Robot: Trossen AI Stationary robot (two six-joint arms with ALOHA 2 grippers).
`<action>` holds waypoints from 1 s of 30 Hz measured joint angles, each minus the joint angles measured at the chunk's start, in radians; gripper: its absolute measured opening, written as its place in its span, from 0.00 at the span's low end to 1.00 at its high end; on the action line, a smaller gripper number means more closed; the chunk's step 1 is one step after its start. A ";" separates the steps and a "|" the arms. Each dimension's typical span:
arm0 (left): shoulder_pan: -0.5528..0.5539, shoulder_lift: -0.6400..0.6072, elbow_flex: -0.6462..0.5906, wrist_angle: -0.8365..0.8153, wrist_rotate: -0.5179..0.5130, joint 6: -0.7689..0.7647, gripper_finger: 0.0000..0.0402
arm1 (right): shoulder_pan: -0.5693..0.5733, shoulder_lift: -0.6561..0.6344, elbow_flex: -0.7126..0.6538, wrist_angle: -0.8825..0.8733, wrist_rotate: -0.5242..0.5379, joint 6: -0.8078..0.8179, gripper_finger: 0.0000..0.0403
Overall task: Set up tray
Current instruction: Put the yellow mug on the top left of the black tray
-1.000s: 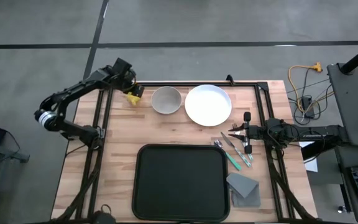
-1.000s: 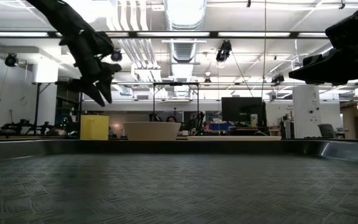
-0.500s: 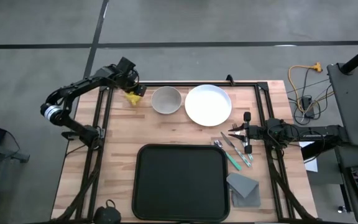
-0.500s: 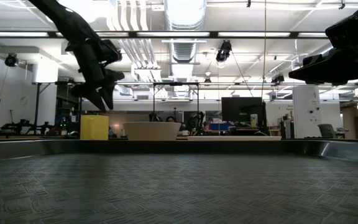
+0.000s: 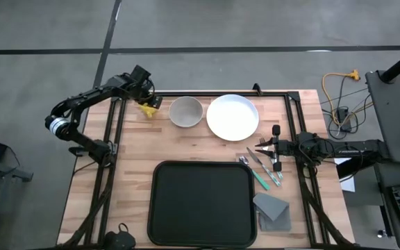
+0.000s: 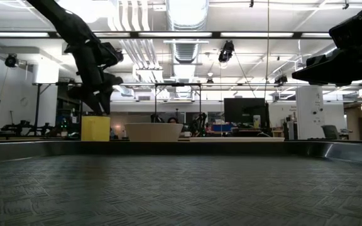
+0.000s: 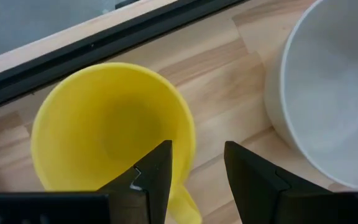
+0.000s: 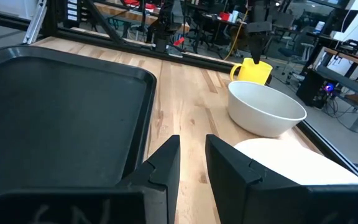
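The black tray lies flat on the near middle of the wooden table and fills the foreground of the low view. A yellow cup stands upright at the far left. My left gripper hangs open just above it, pointing steeply down, with one finger over the cup's mouth and the other outside its wall, by the handle. I cannot tell whether it touches the cup. At the table's right edge my right gripper waits level, slightly open, nothing between its fingers.
A pale bowl and a white plate stand at the far edge, right of the cup. Cutlery and a grey folded napkin lie right of the tray. A black frame rail runs just behind the cup.
My left gripper has sunk a little toward the yellow cup and tipped more steeply downward, staying open. The cup has stayed where it was.
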 joint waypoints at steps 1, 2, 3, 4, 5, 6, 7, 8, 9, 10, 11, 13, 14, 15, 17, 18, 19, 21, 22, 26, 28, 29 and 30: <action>0.000 0.000 -0.003 0.001 0.000 0.000 0.33 | 0.000 0.000 0.000 0.000 0.000 0.000 0.17; 0.000 0.000 -0.008 0.001 0.000 0.000 0.33 | 0.000 0.000 0.000 0.000 0.000 0.000 0.17; -0.001 0.000 -0.014 0.000 0.000 0.000 0.33 | 0.000 0.000 0.000 0.000 0.000 0.000 0.17; -0.001 0.000 -0.019 0.000 0.001 0.000 0.33 | 0.000 0.000 0.000 0.000 0.000 0.000 0.17; -0.001 0.000 -0.025 0.001 0.000 0.000 0.33 | 0.000 0.000 0.000 0.000 0.000 0.000 0.17; -0.001 0.000 -0.031 0.001 0.000 0.000 0.33 | 0.000 0.000 0.000 0.000 0.000 0.000 0.17; -0.001 0.000 -0.038 0.001 0.000 0.000 0.33 | 0.000 0.000 0.000 0.000 0.000 0.000 0.17; -0.001 0.000 -0.046 0.001 0.000 0.000 0.33 | 0.000 0.000 0.000 0.000 0.000 0.000 0.17; -0.001 0.000 -0.054 0.001 0.000 0.000 0.33 | 0.000 0.000 0.000 0.000 0.000 0.000 0.17; -0.001 0.000 -0.062 0.001 0.000 0.000 0.33 | 0.000 0.000 0.000 0.000 0.000 0.000 0.17; -0.001 0.000 -0.070 0.001 0.000 0.000 0.33 | 0.000 0.000 0.000 0.000 0.000 0.000 0.17; -0.001 0.000 -0.085 0.007 0.000 0.000 0.33 | 0.000 0.000 0.000 0.000 0.000 0.000 0.17; -0.001 0.000 -0.091 0.012 0.000 0.000 0.33 | 0.000 0.000 0.000 0.000 0.000 0.000 0.17; -0.001 0.000 -0.096 0.015 0.000 0.000 0.33 | 0.000 0.000 0.000 0.000 0.000 0.000 0.17; -0.001 0.000 -0.104 0.020 0.000 0.000 0.33 | 0.000 0.000 0.000 0.000 0.000 0.000 0.17; -0.001 0.000 -0.105 0.024 0.001 0.000 0.33 | 0.000 0.000 0.000 0.000 0.000 0.000 0.17; -0.001 0.000 -0.105 0.028 0.001 0.000 0.33 | 0.000 0.000 0.000 0.000 0.000 0.000 0.17; -0.001 0.000 -0.103 0.027 0.001 0.000 0.33 | 0.000 0.000 0.000 0.000 0.000 0.000 0.17; -0.001 0.000 -0.100 0.028 0.001 0.000 0.33 | 0.000 0.000 0.000 0.000 0.000 0.000 0.17; -0.001 0.000 -0.098 0.059 0.001 0.000 0.33 | 0.000 0.000 0.000 0.000 0.000 0.000 0.17; -0.001 0.000 -0.098 0.074 0.001 0.000 0.33 | 0.000 0.000 0.000 0.000 0.000 0.000 0.17; -0.001 0.000 -0.098 0.079 0.001 0.000 0.33 | 0.000 0.000 0.000 0.000 0.000 0.000 0.17; -0.001 0.000 -0.098 0.080 0.001 0.000 0.33 | 0.000 0.000 0.000 0.000 0.000 0.000 0.17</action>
